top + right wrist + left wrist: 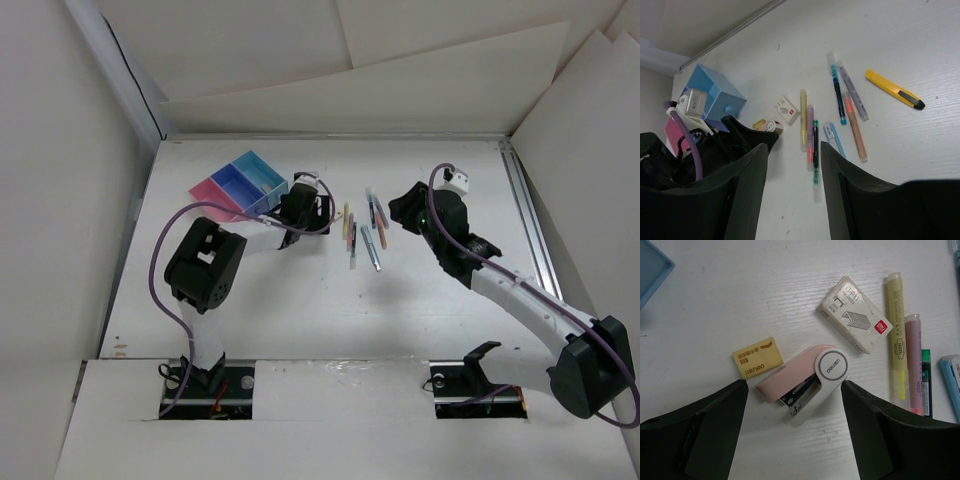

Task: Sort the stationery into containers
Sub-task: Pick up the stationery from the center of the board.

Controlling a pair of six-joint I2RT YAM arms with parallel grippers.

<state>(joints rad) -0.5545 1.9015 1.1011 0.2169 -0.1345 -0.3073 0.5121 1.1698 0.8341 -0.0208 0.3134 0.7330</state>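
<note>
**Left wrist: stapler between spread fingers, pens still on the worktop**

Finds the left end effector (pixel 794 390) released, fingers (pixel 700 435) wide on either side of one pink stapler (pixel 805 372), nothing clamped. Just beyond it on the worktop (pixel 740 300): one yellow eraser (pixel 757 357) and one staple box (pixel 855 315). Off to the right, three pens (pixel 896 335) side by side: yellow, pink and green, with one light blue knife at the frame edge. One blue corner of the bins (pixel 652 270) at top left.

Right wrist: right end effector (pixel 794 150) released as well, hovering with nothing between its fingers. Under it, six pens and one light blue knife in a loose group, all flat on the worktop: yellow, pink, green and light blue close together, then blue, grey and orange beside them. One yellow knife (pixel 895 89) alone, further right. Same single stapler, eraser and staple box near the left arm.

Top external: three bins joined in a row, one pink and two blue, at far left just beside the left end effector. Pens between the two arms, apart from the bins.
</note>
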